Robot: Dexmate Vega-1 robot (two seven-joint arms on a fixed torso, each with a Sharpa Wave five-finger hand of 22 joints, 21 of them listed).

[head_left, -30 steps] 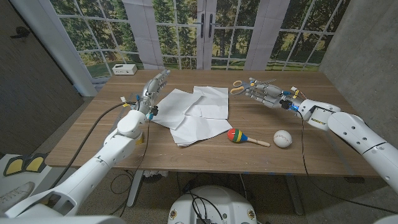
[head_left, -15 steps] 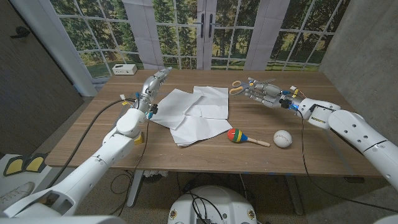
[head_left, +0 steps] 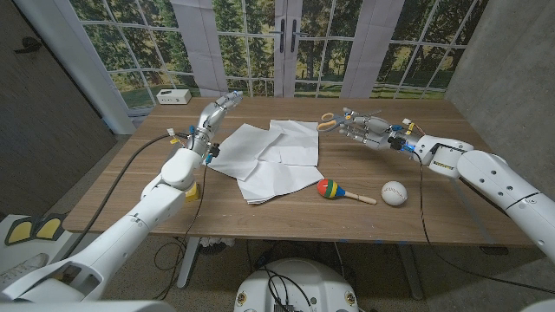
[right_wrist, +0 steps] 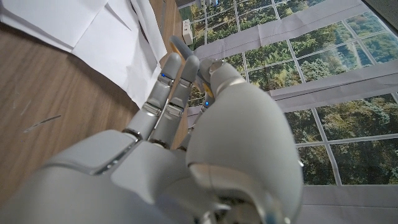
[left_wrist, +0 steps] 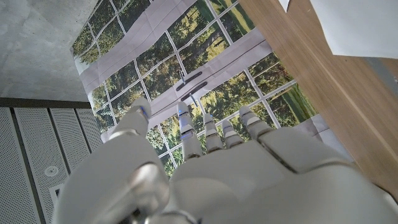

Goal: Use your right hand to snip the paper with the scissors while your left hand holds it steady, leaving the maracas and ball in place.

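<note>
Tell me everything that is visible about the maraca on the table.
The maraca lies on its side on the wooden table, near the front edge. Its rounded head has red, green, blue and yellow bands and looks glossy; a plain light wooden handle points toward the white ball, without touching it. The head lies just off the corner of the white paper; whether they touch is unclear. Neither hand touches it.

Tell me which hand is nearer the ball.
Right. The right hand, holding the scissors, is up-table from the ball on the same side. The left hand is far across the table, beyond the paper.
</note>
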